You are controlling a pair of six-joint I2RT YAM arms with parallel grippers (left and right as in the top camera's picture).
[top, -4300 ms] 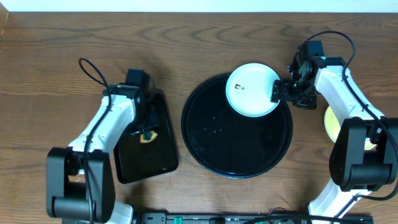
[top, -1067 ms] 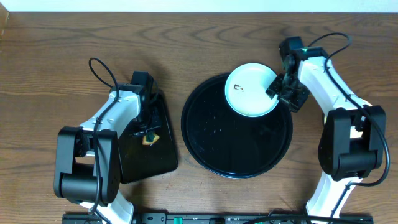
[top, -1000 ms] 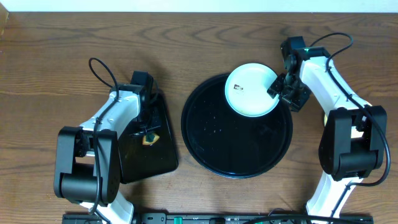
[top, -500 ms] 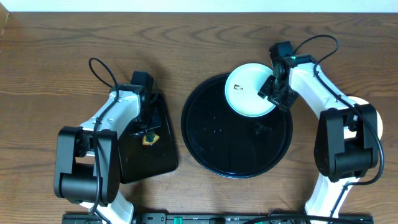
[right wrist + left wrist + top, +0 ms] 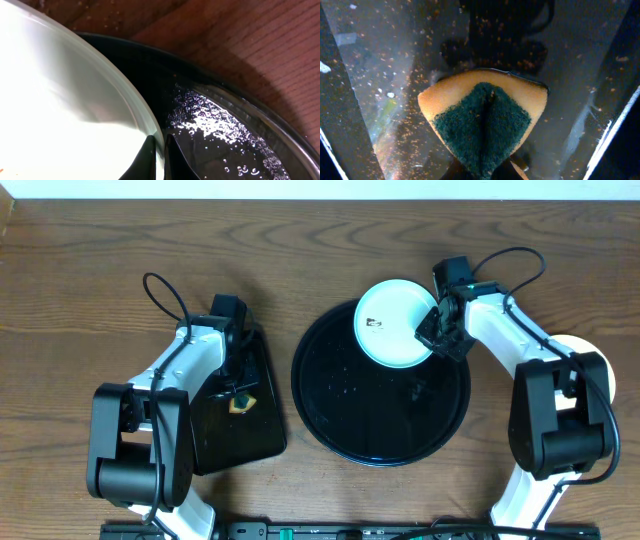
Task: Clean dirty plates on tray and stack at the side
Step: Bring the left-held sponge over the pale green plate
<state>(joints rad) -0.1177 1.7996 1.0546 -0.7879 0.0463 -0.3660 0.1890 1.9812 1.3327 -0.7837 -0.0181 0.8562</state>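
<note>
A pale light-blue plate (image 5: pixel 393 322) with a small dark smear lies over the far rim of the round black tray (image 5: pixel 380 415). My right gripper (image 5: pixel 432 335) is shut on the plate's right rim. In the right wrist view the thin rim of the plate (image 5: pixel 60 110) sits pinched between the two dark fingers (image 5: pixel 175 160). My left gripper (image 5: pixel 238 395) is shut on a yellow sponge with a green scouring face (image 5: pixel 482 120) and holds it down on the wet rectangular tray (image 5: pixel 230 430). A pale yellow plate (image 5: pixel 585 348) peeks out behind the right arm.
The rectangular black tray (image 5: pixel 380 75) is wet and speckled with crumbs. Water drops glisten on the round tray (image 5: pixel 225 135). Brown wooden table (image 5: pixel 300 250) surrounds both trays. Cables loop from both arms.
My right gripper moved left onto the plate's rim and shut on it. The plate has shifted slightly left and away. The left arm has lowered the sponge slightly.
</note>
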